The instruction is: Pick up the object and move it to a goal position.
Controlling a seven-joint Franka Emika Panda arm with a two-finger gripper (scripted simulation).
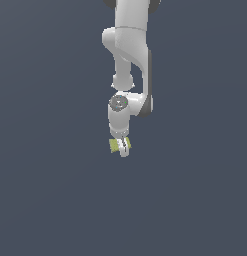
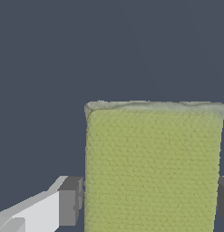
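The object (image 2: 152,167) is a plain yellow-green block with a finely textured face, and it fills the gap between my two fingers in the wrist view. My gripper (image 2: 145,201) is shut on it, with one dark pad (image 2: 69,201) against one side and the other pad (image 2: 223,197) against the opposite side. In the exterior view the white gripper (image 1: 121,147) points down below the arm. The object (image 1: 114,145) sticks out from it toward the exterior view's left.
A plain dark grey-blue surface (image 1: 50,200) fills everything around the arm. The white arm (image 1: 129,50) reaches down from the upper middle of the exterior view. No other objects or edges show.
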